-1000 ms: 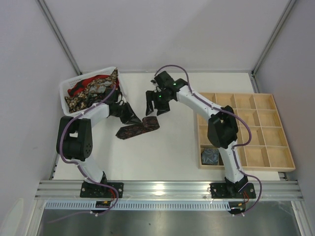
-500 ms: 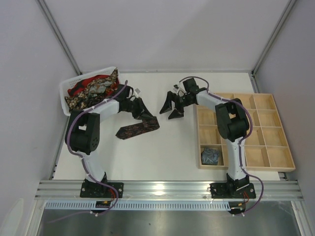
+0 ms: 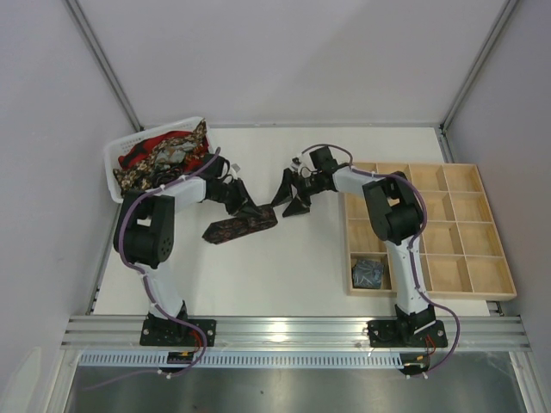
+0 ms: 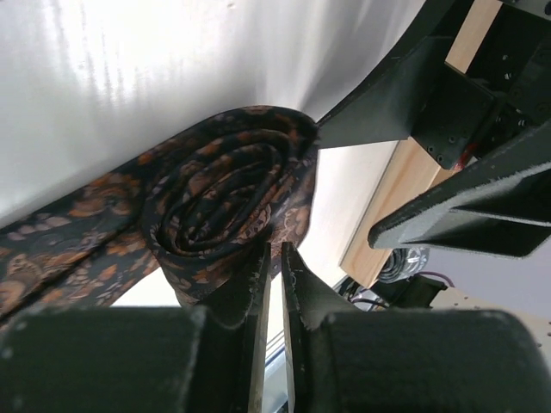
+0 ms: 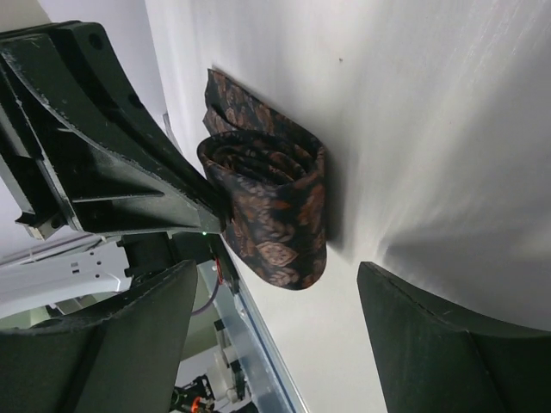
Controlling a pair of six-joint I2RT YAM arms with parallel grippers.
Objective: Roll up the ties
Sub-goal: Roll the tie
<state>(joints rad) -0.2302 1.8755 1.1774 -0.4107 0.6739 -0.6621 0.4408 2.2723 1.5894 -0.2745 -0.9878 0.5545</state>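
White bench (image 3: 284, 258) runs out ahead of my bases, and nearest on my right a wooden tray (image 3: 495, 288) holds a grey coiled tie (image 3: 368, 273) in its near-left compartment. Mid-bench lies the dark brown tie (image 3: 241, 226), its right end rolled into a coil; my left claw (image 4: 274, 258) is nearly closed, pinching that coil's edge, while my right claw (image 3: 290, 195) gapes wide and empty just beside it. Farthest left, a white basket (image 3: 116, 172) holds a heap of ties (image 3: 164, 155).

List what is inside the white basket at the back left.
The white basket holds a heap of ties: red fabric, gold-black patterned fabric, a grey-blue piece. Their number and anything beneath the heap are covered.
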